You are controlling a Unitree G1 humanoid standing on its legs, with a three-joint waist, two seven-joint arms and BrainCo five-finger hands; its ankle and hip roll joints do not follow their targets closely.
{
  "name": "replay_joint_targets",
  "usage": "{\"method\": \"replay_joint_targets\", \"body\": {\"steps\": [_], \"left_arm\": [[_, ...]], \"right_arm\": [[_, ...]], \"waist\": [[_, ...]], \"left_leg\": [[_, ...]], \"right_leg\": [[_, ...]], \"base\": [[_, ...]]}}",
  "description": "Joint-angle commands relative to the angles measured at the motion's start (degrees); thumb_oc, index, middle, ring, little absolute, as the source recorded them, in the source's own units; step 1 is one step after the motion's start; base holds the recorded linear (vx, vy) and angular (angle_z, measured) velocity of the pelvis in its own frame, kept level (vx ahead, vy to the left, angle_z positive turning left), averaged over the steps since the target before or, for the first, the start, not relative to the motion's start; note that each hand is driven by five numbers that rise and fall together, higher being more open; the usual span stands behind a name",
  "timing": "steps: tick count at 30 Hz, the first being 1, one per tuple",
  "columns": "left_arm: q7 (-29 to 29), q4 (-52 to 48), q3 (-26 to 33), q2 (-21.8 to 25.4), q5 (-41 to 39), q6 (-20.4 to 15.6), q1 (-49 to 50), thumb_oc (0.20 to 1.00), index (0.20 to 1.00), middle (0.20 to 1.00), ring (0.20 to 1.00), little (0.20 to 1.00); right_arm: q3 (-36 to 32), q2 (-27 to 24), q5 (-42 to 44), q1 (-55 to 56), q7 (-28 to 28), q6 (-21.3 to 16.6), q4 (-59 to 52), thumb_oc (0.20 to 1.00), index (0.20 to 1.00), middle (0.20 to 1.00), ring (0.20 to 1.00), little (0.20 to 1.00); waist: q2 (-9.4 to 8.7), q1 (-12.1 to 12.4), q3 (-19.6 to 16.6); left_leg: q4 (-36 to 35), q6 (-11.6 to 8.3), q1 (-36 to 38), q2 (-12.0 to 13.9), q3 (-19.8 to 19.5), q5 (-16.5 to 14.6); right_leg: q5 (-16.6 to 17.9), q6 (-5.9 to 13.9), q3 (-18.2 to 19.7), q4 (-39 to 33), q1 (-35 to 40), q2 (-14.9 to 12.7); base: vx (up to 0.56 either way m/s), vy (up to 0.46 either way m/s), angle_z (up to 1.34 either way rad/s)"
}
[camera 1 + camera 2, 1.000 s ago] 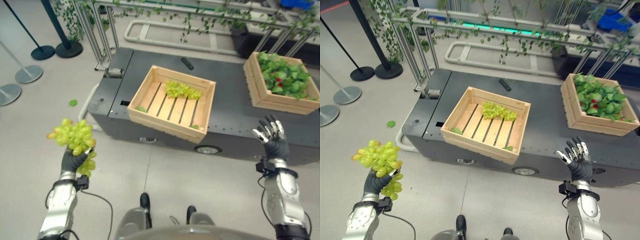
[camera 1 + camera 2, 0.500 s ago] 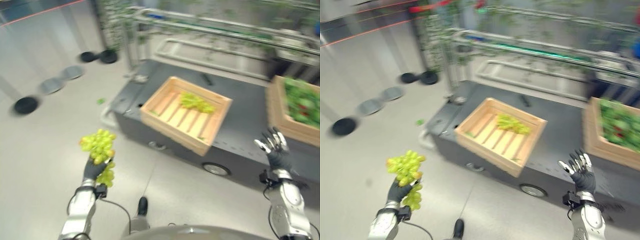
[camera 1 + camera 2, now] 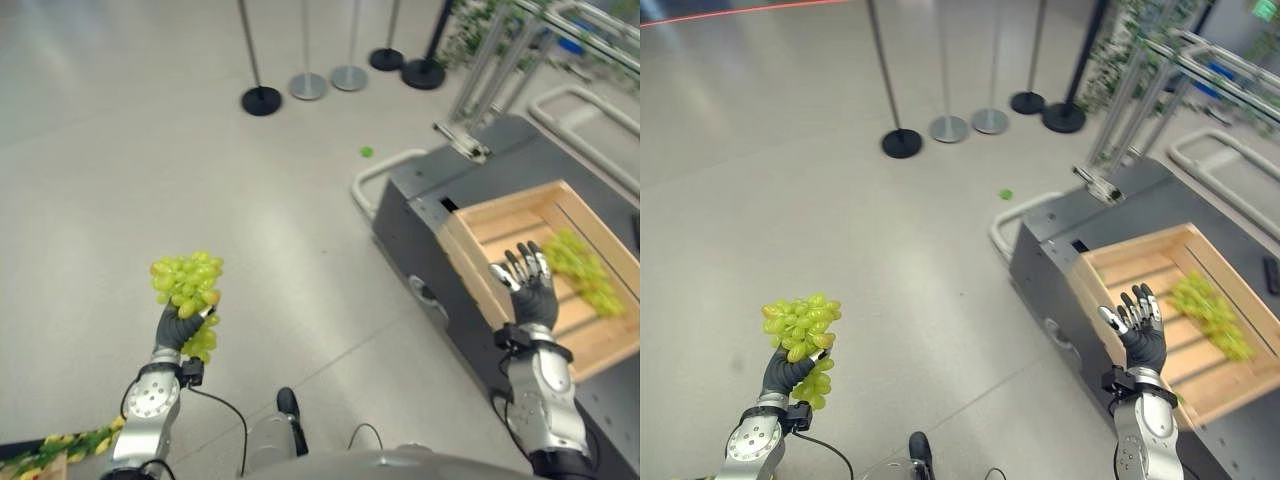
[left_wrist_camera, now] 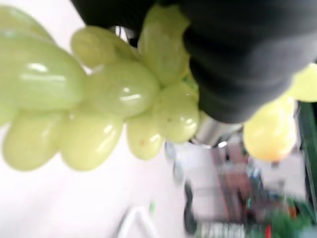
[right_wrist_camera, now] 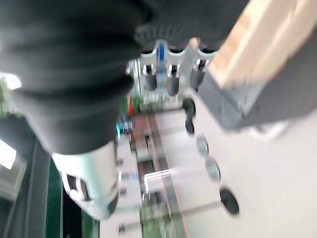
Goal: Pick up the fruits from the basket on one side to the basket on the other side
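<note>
Partly cut off at the frame edge: wooden crate on dark cart, second grape bunch lying on its slats. Left hand raised well away from crate, over bare floor, palm facing inward, fingers curled round green grape bunch; some grapes hanging below the fist. Right hand level above crate's near wall, fingers straight and spread, holding nothing. Stanchion bases far beyond crate.
</note>
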Motion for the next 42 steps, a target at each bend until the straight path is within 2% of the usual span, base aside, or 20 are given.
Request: {"method": "replay_joint_targets", "body": {"steps": [1, 4, 5, 7, 8, 10, 14, 17, 18, 20, 21, 22, 23, 24, 25, 30, 33, 38, 40, 42], "left_arm": [[2.8, -8.1, -0.3, 3.2, 1.2, -5.4, -4.7, 0.200, 0.200, 0.200, 0.200, 0.200], [1.1, -9.7, -3.1, 1.1, -1.1, -5.4, -6.0, 0.200, 0.200, 0.200, 0.200, 0.200], [0.6, -9.6, -4.3, 1.1, -0.5, -5.4, -6.3, 0.200, 0.200, 0.200, 0.200, 0.200], [-3.1, -9.9, -8.7, 1.1, -0.8, -5.6, -7.6, 0.200, 0.200, 0.200, 0.200, 0.200], [-3.1, -9.9, -8.7, 1.1, -0.8, -5.6, -7.7, 0.200, 0.200, 0.200, 0.200, 0.200], [-5.0, -11.3, -10.1, 1.3, -1.5, -6.5, -7.2, 0.200, 0.200, 0.200, 0.200, 0.200], [-6.2, -11.9, -10.5, 2.3, -2.0, -6.8, -6.9, 0.200, 0.200, 0.200, 0.200, 0.200], [-6.8, -12.3, -10.7, 2.3, -4.2, -6.7, -6.0, 0.200, 0.200, 0.200, 0.200, 0.200], [-7.3, -12.4, -11.4, 2.5, -5.0, -6.5, -5.7, 0.200, 0.200, 0.200, 0.200, 0.200], [-7.1, -12.4, -11.9, 2.5, -4.7, -6.6, -6.1, 0.200, 0.200, 0.200, 0.200, 0.200], [-6.8, -11.9, -12.5, 2.1, -4.6, -6.5, -7.0, 0.200, 0.200, 0.200, 0.200, 0.200], [-6.8, -11.8, -12.5, 2.0, -4.7, -6.5, -7.4, 0.200, 0.200, 0.200, 0.200, 0.200], [-6.6, -12.0, -11.8, 2.1, -3.9, -6.9, -7.0, 0.200, 0.200, 0.200, 0.200, 0.200], [-6.6, -12.1, -11.8, 2.1, -3.9, -6.9, -7.0, 0.200, 0.200, 0.200, 0.200, 0.200], [-8.0, -13.7, -10.6, 2.0, -4.9, -7.1, -5.3, 0.200, 0.200, 0.200, 0.200, 0.200], [-8.9, -16.0, -7.8, 1.8, -6.6, -7.5, -3.2, 0.200, 0.200, 0.200, 0.200, 0.200], [-8.0, -16.3, -5.2, 0.6, -8.6, -7.5, -2.5, 0.200, 0.200, 0.200, 0.200, 0.200], [-7.3, -17.4, -4.7, 1.0, -8.7, -7.7, -2.6, 0.200, 0.200, 0.200, 0.200, 0.200], [-7.2, -17.3, -4.7, 0.9, -8.8, -7.7, -2.6, 0.200, 0.200, 0.200, 0.200, 0.200], [-7.2, -17.2, -4.7, 0.7, -9.0, -7.5, -2.8, 0.200, 0.200, 0.200, 0.200, 0.200]], "right_arm": [[2.7, -2.7, -1.8, -4.0, 2.3, -2.5, -3.8, 1.000, 1.000, 1.000, 1.000, 1.000], [4.8, -3.3, -1.0, -3.9, 4.9, -2.4, -6.8, 1.000, 1.000, 1.000, 1.000, 1.000], [5.2, -3.5, -0.5, -3.9, 5.7, -2.4, -7.3, 1.000, 1.000, 1.000, 1.000, 1.000], [5.9, -5.1, -1.4, -3.3, 7.6, -1.8, -9.5, 1.000, 1.000, 1.000, 1.000, 1.000], [5.9, -5.1, -1.4, -3.3, 7.6, -1.8, -9.5, 1.000, 1.000, 1.000, 1.000, 1.000], [5.9, -5.6, -1.2, -2.0, 9.7, -1.8, -11.0, 1.000, 1.000, 1.000, 1.000, 1.000], [6.8, -6.9, -2.5, -1.9, 11.0, -1.8, -11.1, 1.000, 1.000, 1.000, 1.000, 1.000], [7.2, -8.5, -2.3, -2.4, 11.6, -1.6, -11.4, 1.000, 1.000, 1.000, 1.000, 1.000], [8.3, -10.1, -2.2, -3.5, 11.6, -2.1, -11.9, 1.000, 1.000, 1.000, 1.000, 1.000], [8.9, -11.1, -3.0, -4.7, 11.4, -2.3, -12.0, 1.000, 1.000, 1.000, 1.000, 1.000], [9.2, -12.3, -5.1, -5.8, 9.9, -2.6, -11.8, 1.000, 1.000, 1.000, 1.000, 1.000], [9.2, -13.1, -6.0, -6.9, 9.3, -2.7, -11.8, 1.000, 1.000, 1.000, 1.000, 1.000], [10.3, -12.9, -6.5, -8.8, 8.6, -2.5, -11.0, 1.000, 1.000, 1.000, 1.000, 1.000], [10.4, -12.9, -6.5, -8.9, 8.6, -2.6, -10.9, 1.000, 1.000, 1.000, 1.000, 1.000], [10.8, -12.6, -7.6, -8.8, 8.7, -2.3, -10.8, 1.000, 1.000, 1.000, 1.000, 1.000], [9.8, -11.4, -7.8, -7.0, 8.9, -2.2, -10.4, 1.000, 1.000, 1.000, 1.000, 1.000], [7.0, -11.2, -9.1, -6.0, 7.0, -2.7, -10.2, 1.000, 1.000, 1.000, 1.000, 1.000], [4.4, -10.8, -8.7, -5.1, 5.5, -3.5, -10.7, 1.000, 1.000, 1.000, 1.000, 1.000], [4.1, -10.6, -8.1, -4.8, 5.5, -3.6, -10.9, 1.000, 1.000, 1.000, 1.000, 1.000], [3.9, -10.0, -8.6, -4.7, 5.1, -3.7, -11.5, 1.000, 1.000, 1.000, 1.000, 1.000]], "waist": [[1.86, 1.1, -1.0], [1.52, 0.9, -1.0], [1.18, 0.1, -1.0], [0.05, -2.1, -0.3], [-0.05, -2.2, -0.4], [-1.34, -2.2, -0.6], [-2.45, -1.7, -1.8], [-1.46, -0.8, -2.2], [-0.59, 0.1, -1.7], [0.12, -0.1, -1.4], [1.06, -0.4, -0.4], [0.91, -0.7, -0.1], [-0.08, 0.1, 0.0], [-0.10, 0.0, 0.0], [-0.35, 1.1, -1.0], [0.26, 1.6, -3.7], [1.79, 1.2, -5.2], [2.91, 1.5, -5.1], [2.83, 1.6, -4.8], [2.37, 2.2, -4.2]], "left_leg": [[-5.2, -1.88, 3.3, 0.5, -7.3, 0.2], [-5.0, -3.41, 4.7, -0.4, -13.2, -0.9], [-4.1, -3.73, 5.0, -1.2, -15.8, -1.8], [-2.1, -3.85, 6.7, -3.8, -24.7, -4.1], [-2.2, -3.84, 6.6, -3.9, -24.8, -3.8], [-2.2, -4.40, 7.4, -4.7, -32.2, -4.3], [-3.1, -6.75, 6.5, -3.5, -38.9, -2.5], [-5.5, -10.20, 4.9, 0.8, -42.9, 1.3], [-7.3, -12.42, 2.3, 3.7, -43.7, 5.2], [-9.4, -13.11, 0.5, 5.1, -42.5, 8.3], [-11.4, -13.00, -2.4, 5.5, -38.0, 12.1], [-11.4, -12.22, -3.2, 5.7, -32.7, 11.2], [-7.8, -10.54, -2.5, 5.7, -23.4, 7.7], [-7.6, -10.48, -2.7, 5.6, -23.5, 7.8], [-5.8, -10.18, -0.9, 6.3, -19.7, 5.0], [-4.0, -11.21, 4.7, 10.1, -16.9, 4.7], [-6.4, -13.31, 8.2, 15.7, -12.4, 8.6], [-11.2, -15.71, 5.6, 18.9, -10.4, 12.0], [-11.6, -15.73, 5.5, 18.5, -10.9, 10.4], [-10.2, -15.07, 4.1, 16.1, -9.5, 7.8]], "right_leg": [[5.2, 5.79, 10.3, -13.6, -6.9, 8.8], [3.5, 5.32, 10.9, -23.9, -8.8, 7.6], [3.7, 5.57, 15.3, -29.4, -9.7, 9.0], [4.9, 7.72, 31.0, -37.0, -9.6, 13.1], [5.1, 7.76, 30.9, -37.1, -9.7, 12.9], [5.9, 8.33, 36.6, -37.6, -9.4, 15.0], [3.8, 7.04, 37.4, -36.6, -7.7, 16.8], [1.7, 5.20, 33.8, -36.8, -6.3, 19.2], [0.0, 3.68, 30.1, -37.5, -5.1, 21.0], [0.0, 3.33, 27.4, -38.3, -4.7, 21.4], [-0.7, 3.14, 25.3, -38.6, -4.3, 21.6], [-0.6, 3.17, 23.8, -38.8, -4.3, 21.2], [1.1, 3.55, 18.1, -40.2, -3.7, 18.9], [1.2, 3.60, 18.1, -40.3, -3.7, 18.8], [1.6, 3.75, 13.8, -41.9, -3.0, 17.6], [1.7, 2.87, 7.2, -42.8, -2.2, 16.8], [2.1, 3.20, 0.1, -41.3, -1.5, 14.2], [1.8, 3.97, -3.7, -39.6, 0.2, 11.9], [1.2, 4.66, -2.9, -39.8, 1.2, 11.8], [3.8, 6.33, -4.8, -40.3, 2.2, 9.0]], "base": [[0.26, 0.049, 1.09], [0.29, -0.159, 1.15], [0.41, -0.257, 1.83], [0.45, -0.228, 1.75], [0.31, -0.188, 2.14], [0.20, -0.263, 2.40], [0.09, -0.346, 1.99], [-0.04, -0.490, 1.30], [-0.22, -0.525, 1.13], [-0.20, -0.267, 1.37], [-0.18, -0.121, 1.32], [-0.30, -0.251, 1.81], [-0.21, -0.171, 1.50], [-0.23, -0.204, 1.65], [-0.11, -0.074, 1.07], [-0.05, -0.057, 0.90], [-0.05, 0.129, 1.49], [0.01, 0.193, 1.40], [0.09, 0.246, 1.25], [0.02, 0.309, 0.71]]}}
